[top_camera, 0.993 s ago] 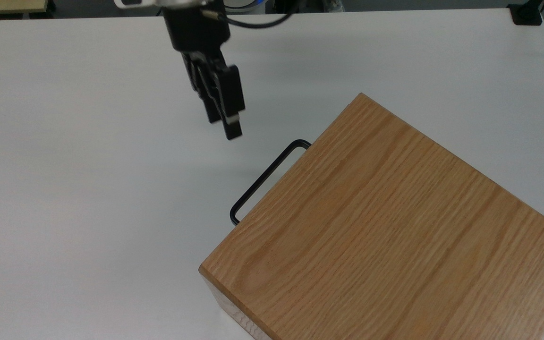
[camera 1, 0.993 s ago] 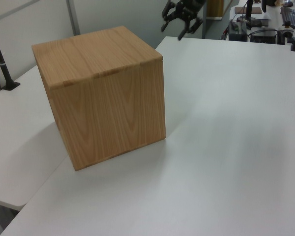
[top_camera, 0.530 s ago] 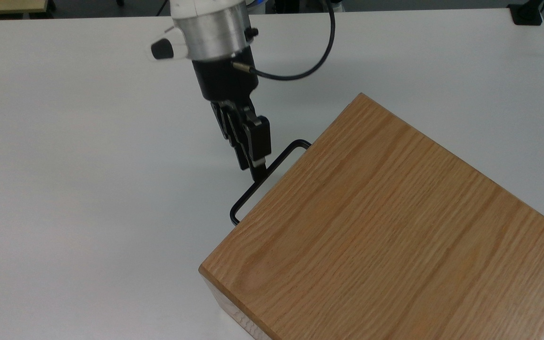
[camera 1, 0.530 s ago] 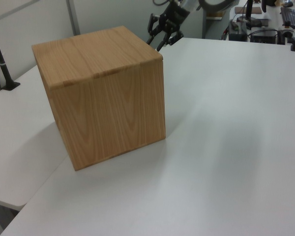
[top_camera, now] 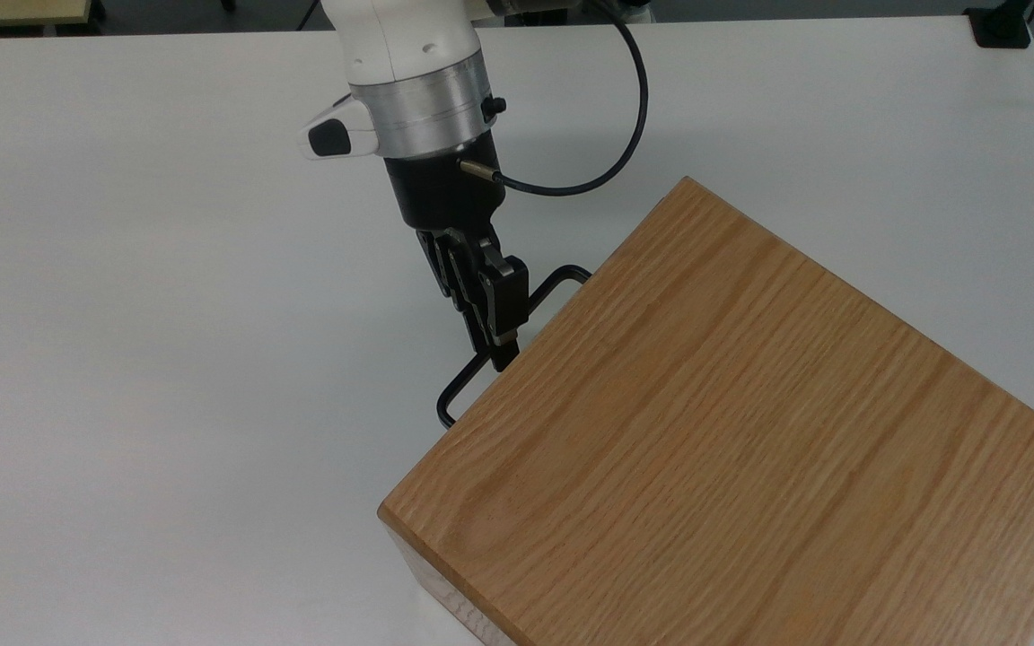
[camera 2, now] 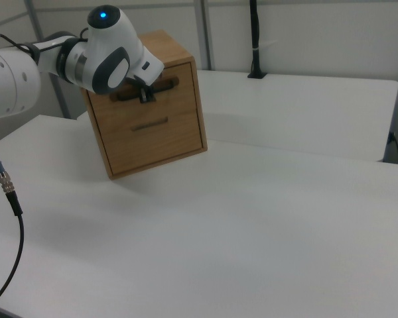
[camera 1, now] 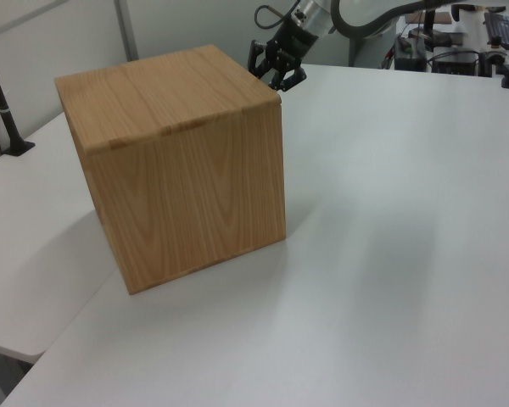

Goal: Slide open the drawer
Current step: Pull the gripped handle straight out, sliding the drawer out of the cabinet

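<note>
The drawer (camera 2: 146,89) is the top one in the wooden box (top_camera: 750,431), and it looks shut. Its thin black handle (top_camera: 472,370) sticks out from the front. The gripper (top_camera: 501,345) is right at the middle of that bar. I cannot tell if it has hold of it. It should grab the bar well, then pull straight out, away from the box, along the white table (top_camera: 167,359).
</note>
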Controlling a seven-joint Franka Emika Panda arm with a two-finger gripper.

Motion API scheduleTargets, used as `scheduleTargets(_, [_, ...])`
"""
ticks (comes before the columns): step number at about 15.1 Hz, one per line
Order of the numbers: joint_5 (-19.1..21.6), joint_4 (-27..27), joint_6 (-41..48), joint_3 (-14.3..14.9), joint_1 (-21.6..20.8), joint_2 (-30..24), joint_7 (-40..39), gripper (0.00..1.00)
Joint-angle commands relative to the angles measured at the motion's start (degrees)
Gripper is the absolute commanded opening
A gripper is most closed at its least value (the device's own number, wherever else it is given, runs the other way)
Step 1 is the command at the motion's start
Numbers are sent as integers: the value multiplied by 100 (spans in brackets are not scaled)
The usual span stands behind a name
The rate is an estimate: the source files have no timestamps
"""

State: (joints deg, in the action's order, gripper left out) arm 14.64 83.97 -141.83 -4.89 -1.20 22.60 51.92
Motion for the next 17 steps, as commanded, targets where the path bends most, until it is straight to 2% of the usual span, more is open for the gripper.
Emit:
scheduleTargets(1, [56,-74,-47,15,-30,43,-164,12])
scheduleTargets(7, [30,67,216,15,49,-247,-489,11])
scheduleTargets(14, [30,137,1209,15,331,-546,-1200,11])
scheduleTargets(17, [30,181,1718,24,585,-712,-1631,12])
